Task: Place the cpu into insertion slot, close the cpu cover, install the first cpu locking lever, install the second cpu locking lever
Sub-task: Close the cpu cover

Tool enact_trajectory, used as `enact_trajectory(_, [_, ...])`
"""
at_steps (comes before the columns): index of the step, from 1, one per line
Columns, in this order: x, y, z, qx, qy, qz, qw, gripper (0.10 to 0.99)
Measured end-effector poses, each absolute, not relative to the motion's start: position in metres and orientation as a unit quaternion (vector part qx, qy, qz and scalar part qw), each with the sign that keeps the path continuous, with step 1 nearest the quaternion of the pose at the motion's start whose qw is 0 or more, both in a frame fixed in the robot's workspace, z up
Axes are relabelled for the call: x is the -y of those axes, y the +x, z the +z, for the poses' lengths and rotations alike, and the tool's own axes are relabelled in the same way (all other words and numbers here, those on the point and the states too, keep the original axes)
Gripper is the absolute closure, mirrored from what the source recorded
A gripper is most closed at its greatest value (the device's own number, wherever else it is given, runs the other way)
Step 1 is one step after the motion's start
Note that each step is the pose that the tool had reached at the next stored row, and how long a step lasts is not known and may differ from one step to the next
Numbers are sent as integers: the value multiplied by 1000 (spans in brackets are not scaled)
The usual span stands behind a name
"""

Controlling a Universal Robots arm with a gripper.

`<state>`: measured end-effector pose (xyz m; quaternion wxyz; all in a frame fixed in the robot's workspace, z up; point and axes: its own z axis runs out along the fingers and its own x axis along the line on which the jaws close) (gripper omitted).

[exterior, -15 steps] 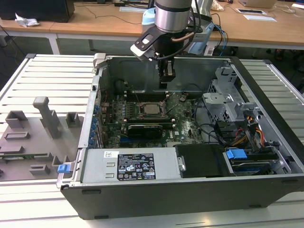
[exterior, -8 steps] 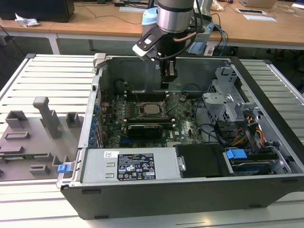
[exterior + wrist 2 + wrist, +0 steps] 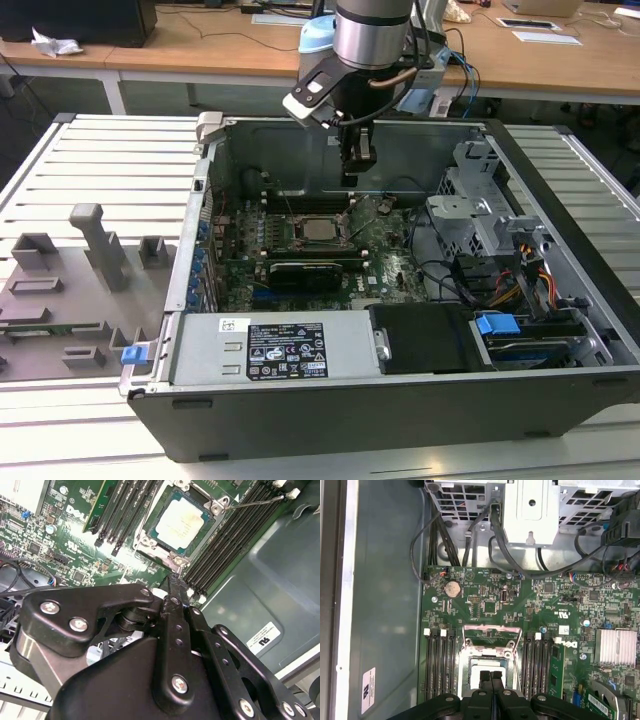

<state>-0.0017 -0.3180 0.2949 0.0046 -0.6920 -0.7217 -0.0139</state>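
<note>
Second wrist view: the cpu (image 3: 180,522) sat flat in the insertion slot (image 3: 146,541). The cpu cover (image 3: 202,539) appeared to stand open at one side of it, though full seating could not be confirmed. One thin locking lever (image 3: 255,501) stuck out from a socket corner across the memory slots (image 3: 235,540), apparently unlatched. The gripper (image 3: 172,584) hung just above one edge of the socket. Its jaws were together and held nothing. In the first wrist view the gripper (image 3: 491,677) overlapped the cpu (image 3: 476,674). By judgement, you were at the cover or lever stage. To do it well, you needed to bear with the closed tip on the metal frame or lever only, never on the chip. You also needed to descend slowly and squarely, clear of the memory slots.
</note>
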Motion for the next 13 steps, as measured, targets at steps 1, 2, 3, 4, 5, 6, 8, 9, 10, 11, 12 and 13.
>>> enact_trajectory(1, [318,0,295,722,-692,-14,5,980])
enact_trajectory(2, [318,1,295,722,-692,-14,5,980])
enact_trajectory(3, [318,2,295,722,-692,-14,5,980])
enact_trajectory(4, [318,3,295,722,-692,-14,5,980])
enact_trajectory(5, [318,5,295,722,-692,-14,5,980])
enact_trajectory(6, [317,6,295,722,-692,-14,5,980])
enact_trajectory(8, [317,8,295,722,-692,-14,5,980])
enact_trajectory(9, [317,9,295,722,-692,-14,5,980])
enact_trajectory(10, [317,11,295,722,-692,-14,5,980])
enact_trajectory(11, [317,13,295,722,-692,-14,5,980])
enact_trajectory(12, [316,14,295,722,-692,-13,5,980])
enact_trajectory(13, [316,15,295,723,-691,-13,5,980])
